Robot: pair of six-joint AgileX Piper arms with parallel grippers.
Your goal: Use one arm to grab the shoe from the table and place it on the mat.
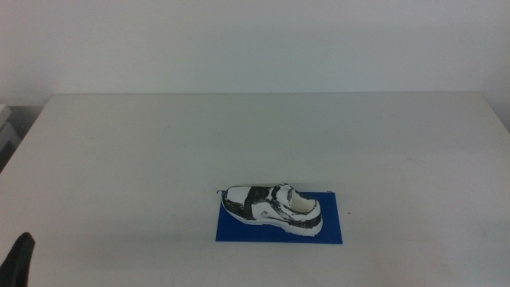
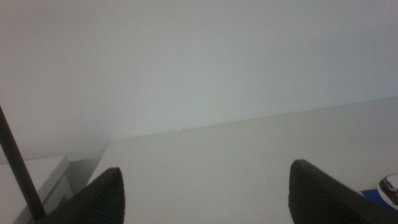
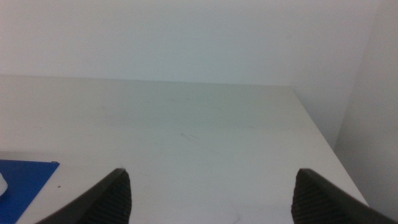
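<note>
The white and black shoe (image 1: pixel 273 209) lies on its sole on the blue mat (image 1: pixel 333 215), near the front middle of the white table (image 1: pixel 239 135). No gripper touches it. My left gripper (image 1: pixel 20 259) shows only as a dark tip at the bottom left edge of the middle view, far from the shoe. In the left wrist view that gripper (image 2: pixel 206 167) is open and empty, with the shoe's edge (image 2: pixel 390 186) and a bit of mat (image 2: pixel 371 194) beside it. My right gripper (image 3: pixel 211 171) is open and empty and out of the middle view. The right wrist view shows a mat corner (image 3: pixel 25 180).
A pale cabinet or shelf (image 1: pixel 6 131) stands off the table's left edge and also shows in the left wrist view (image 2: pixel 37 177). A white wall runs behind the table. The table's right edge (image 3: pixel 320 140) shows in the right wrist view.
</note>
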